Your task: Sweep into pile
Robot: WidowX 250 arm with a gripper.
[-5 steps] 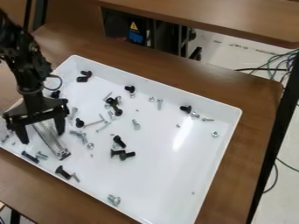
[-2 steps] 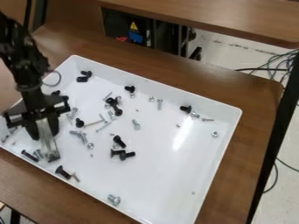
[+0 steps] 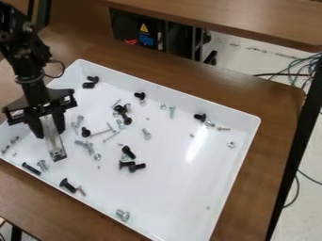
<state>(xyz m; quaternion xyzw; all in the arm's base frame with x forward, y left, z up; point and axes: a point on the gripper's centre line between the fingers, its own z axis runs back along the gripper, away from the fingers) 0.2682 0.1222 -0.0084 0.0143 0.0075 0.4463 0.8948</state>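
White tray (image 3: 170, 197), mid-frame. My tool (image 3: 48, 128), at left, clamped on a metal bar (image 3: 53, 141). Fasteners (image 3: 128, 152), scattered from left to right of centre: I judge that, the bar being narrow, some could slip past its edges.

**Cables (image 3: 305, 70) and a second tabletop (image 3: 239, 20) beyond the surface (image 3: 282, 106)**

The surface is brown wood, with a rounded far right corner and a black strip (image 3: 294, 155) along its right edge. Beyond the far edge is the second tabletop, also brown; below it, a dark recess holds a yellow warning triangle (image 3: 144, 28) above a blue patch (image 3: 146, 41), with something small and red (image 3: 131, 42) just beside. The cables lie tangled on the pale floor (image 3: 242, 49) past the far right corner.
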